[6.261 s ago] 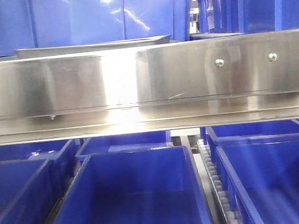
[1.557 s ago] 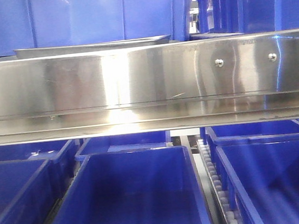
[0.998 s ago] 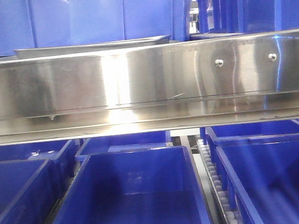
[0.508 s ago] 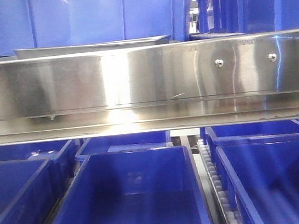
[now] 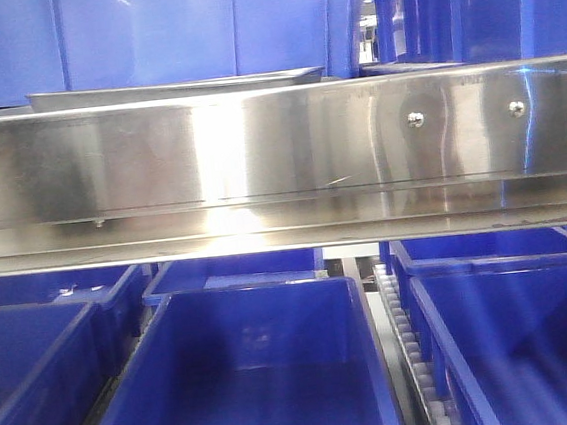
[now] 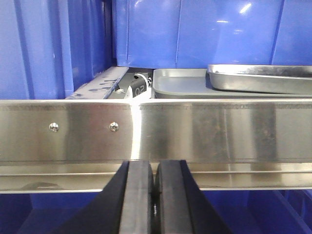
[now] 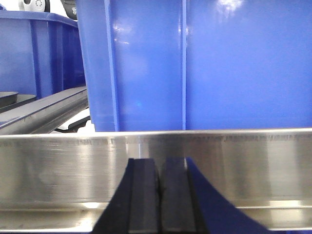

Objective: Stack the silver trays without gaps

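We keep both arms low in front of the steel shelf rail (image 5: 278, 153). The left gripper (image 6: 154, 200) has its pads pressed together on nothing, and so has the right gripper (image 7: 159, 195). The silver trays (image 6: 229, 83) lie on the shelf behind the rail, the upper tray (image 6: 261, 78) shifted right and riding over the lower one's rim, beside a blue bin (image 6: 209, 34). To seat it well, we should probably clear the rail first, part the pads, then nudge it square.
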Robot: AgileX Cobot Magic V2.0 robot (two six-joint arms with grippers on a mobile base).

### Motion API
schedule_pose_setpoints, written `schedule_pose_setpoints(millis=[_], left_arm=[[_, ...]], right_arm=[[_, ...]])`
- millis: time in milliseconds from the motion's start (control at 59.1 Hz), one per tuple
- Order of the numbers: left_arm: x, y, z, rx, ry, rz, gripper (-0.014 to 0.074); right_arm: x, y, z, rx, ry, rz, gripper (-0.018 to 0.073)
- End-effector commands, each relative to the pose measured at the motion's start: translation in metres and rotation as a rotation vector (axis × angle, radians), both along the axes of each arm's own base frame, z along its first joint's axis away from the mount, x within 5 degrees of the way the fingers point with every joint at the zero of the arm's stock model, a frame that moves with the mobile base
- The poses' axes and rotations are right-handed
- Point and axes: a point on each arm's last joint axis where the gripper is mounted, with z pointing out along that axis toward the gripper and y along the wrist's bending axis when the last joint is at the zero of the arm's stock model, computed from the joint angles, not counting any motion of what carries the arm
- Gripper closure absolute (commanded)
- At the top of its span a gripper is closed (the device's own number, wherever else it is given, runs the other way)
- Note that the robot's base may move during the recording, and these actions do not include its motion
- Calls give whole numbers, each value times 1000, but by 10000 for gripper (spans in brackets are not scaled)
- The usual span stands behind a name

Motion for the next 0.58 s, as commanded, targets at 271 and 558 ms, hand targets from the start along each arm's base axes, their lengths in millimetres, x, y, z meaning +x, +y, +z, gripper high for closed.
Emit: schedule_pose_setpoints(millis=[271, 558], left_arm=[[-1, 0, 2, -7, -22, 0, 604], [-1, 0, 2, -7, -22, 0, 604]], right_arm=[[0, 0, 3, -17, -32, -7, 640], [0, 0, 3, -17, -32, -7, 640]])
